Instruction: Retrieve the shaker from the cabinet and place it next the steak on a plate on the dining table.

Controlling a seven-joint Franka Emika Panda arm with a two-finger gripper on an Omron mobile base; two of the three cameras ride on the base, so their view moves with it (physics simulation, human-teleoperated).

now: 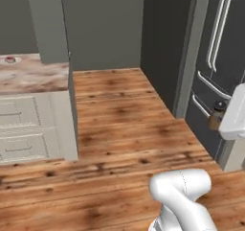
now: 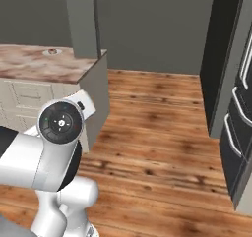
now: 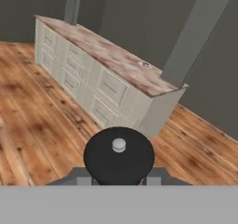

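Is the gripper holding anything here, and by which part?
The shaker, gripped by its body below the dark cap, in the gripper.

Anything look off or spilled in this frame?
Nothing stands out. The shaker sits upright in the shut claw, dark cap up, nothing spilled. The plate with the steak lies flat on the dining table. The wood floor shows no debris.

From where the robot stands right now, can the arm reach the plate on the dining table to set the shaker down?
Probably not yet. The plate sits on the far part of the dining table, with open wood floor between. The gripper, shut on the shaker, hangs well short, so the base likely must drive closer.
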